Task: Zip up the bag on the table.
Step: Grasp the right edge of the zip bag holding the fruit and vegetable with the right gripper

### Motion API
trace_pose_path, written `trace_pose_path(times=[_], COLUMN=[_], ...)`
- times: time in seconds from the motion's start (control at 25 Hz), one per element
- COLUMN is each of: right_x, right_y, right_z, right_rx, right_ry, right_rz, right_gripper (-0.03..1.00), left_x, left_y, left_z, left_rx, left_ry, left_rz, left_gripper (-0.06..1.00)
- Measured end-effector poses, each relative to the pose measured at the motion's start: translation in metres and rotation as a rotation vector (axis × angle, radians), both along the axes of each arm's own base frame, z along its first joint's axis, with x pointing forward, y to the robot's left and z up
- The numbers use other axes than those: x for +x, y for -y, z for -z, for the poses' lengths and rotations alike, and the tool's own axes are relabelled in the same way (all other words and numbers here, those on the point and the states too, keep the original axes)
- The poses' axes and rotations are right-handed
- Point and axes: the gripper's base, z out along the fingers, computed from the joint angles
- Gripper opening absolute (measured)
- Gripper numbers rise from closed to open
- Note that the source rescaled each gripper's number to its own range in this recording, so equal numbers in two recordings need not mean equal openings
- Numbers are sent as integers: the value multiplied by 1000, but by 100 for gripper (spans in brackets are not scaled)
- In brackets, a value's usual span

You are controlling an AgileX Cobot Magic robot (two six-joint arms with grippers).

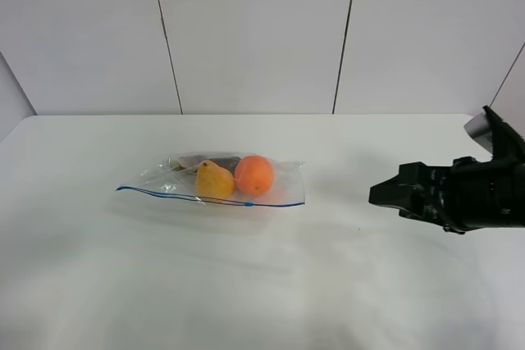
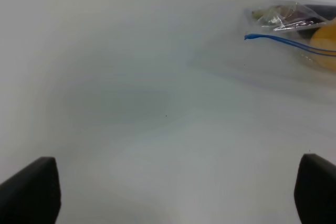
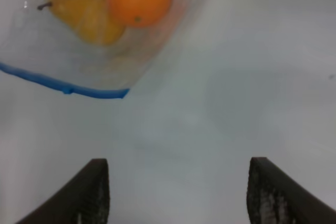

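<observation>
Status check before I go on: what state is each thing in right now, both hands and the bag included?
left hand: open, empty, above the table, not touching the bag.
right hand: open, empty, not touching the bag.
bag: lying flat on the table, held by neither hand.
zip strip: cannot tell whether sealed.
orange: inside the bag.
pear: inside the bag, next to the orange.

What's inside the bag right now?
The clear bag shows an orange, a yellow pear and a dark item behind them, partly covered by the fruit; I cannot tell what it is.
</observation>
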Motion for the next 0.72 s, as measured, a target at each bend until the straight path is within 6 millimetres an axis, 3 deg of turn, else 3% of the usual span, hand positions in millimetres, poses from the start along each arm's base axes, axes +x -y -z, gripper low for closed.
trace_pose_path(times=[0.4, 0.72], right_x=[60, 73], right_y=[-24, -27], right_z=[23, 62], right_rx=[258, 311], right_ry=[-146, -291], right_rz=[-82, -60], right_gripper=[65, 64], left_x=[0, 0], left_y=[0, 0], left_z=[0, 0], left_rx=[0, 0], left_ry=[0, 0], left_rz=[0, 0], left_gripper=[100, 100])
